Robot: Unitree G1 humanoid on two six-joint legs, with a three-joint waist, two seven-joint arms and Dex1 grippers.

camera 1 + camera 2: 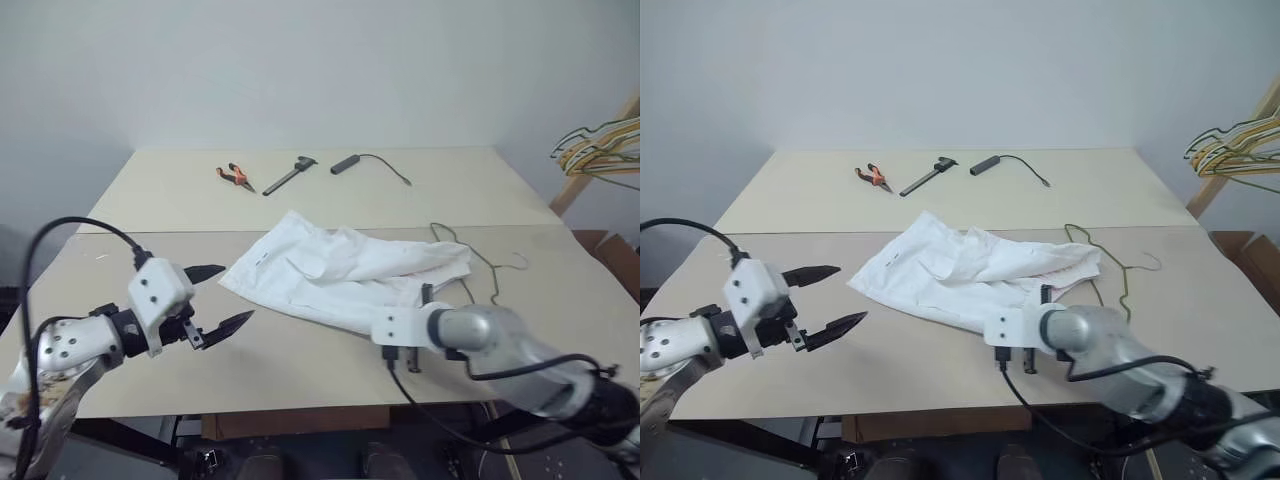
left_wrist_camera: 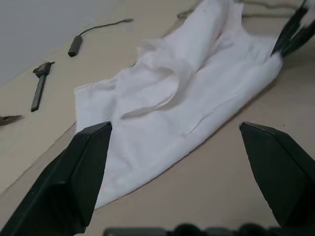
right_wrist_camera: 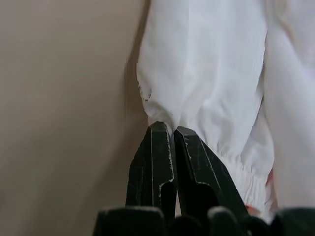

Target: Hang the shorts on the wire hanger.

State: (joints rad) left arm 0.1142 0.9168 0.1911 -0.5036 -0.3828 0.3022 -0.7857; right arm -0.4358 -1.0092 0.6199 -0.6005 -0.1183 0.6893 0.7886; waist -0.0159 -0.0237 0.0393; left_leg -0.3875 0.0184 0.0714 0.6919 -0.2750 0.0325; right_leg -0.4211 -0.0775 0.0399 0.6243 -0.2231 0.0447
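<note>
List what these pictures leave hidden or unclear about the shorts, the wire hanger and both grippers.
- Wire hanger: head views show bent wire beside the shorts; part runs under the cloth, so its full shape is hidden.
- Right gripper: shut at the shorts' edge in the right wrist view; how much cloth sits between the fingers is hidden by them.
- Left gripper: open, apart from the cloth.
- Shorts' underside: hidden against the table.

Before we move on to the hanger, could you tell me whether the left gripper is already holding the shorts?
No, the left gripper hangs open above bare table, its fingers apart and short of the shorts.
</note>
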